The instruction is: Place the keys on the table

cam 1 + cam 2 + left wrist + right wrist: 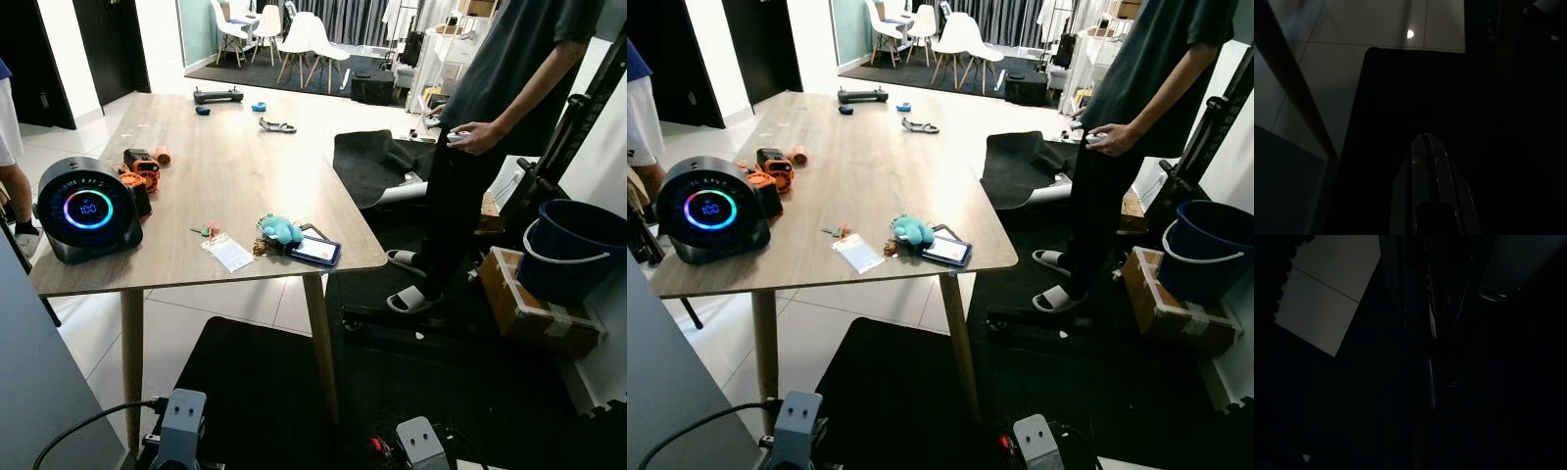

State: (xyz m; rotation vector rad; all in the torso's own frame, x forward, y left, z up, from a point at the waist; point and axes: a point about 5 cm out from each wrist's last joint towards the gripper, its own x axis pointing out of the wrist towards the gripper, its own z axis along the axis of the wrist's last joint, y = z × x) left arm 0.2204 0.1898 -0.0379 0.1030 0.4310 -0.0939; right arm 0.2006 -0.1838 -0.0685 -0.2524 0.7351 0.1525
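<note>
The keys with a teal plush charm [280, 230] already lie on the pale wooden table [235, 157], near its front edge beside a dark phone [315, 251]. The left gripper [1426, 142] hangs low over black matting, fingers pressed together; the right gripper's state I cannot tell. Both arms hang well below the keys.

The keys [284, 235] (teal plush charm attached) lie on the wooden table [235, 162] near its front edge.
</note>
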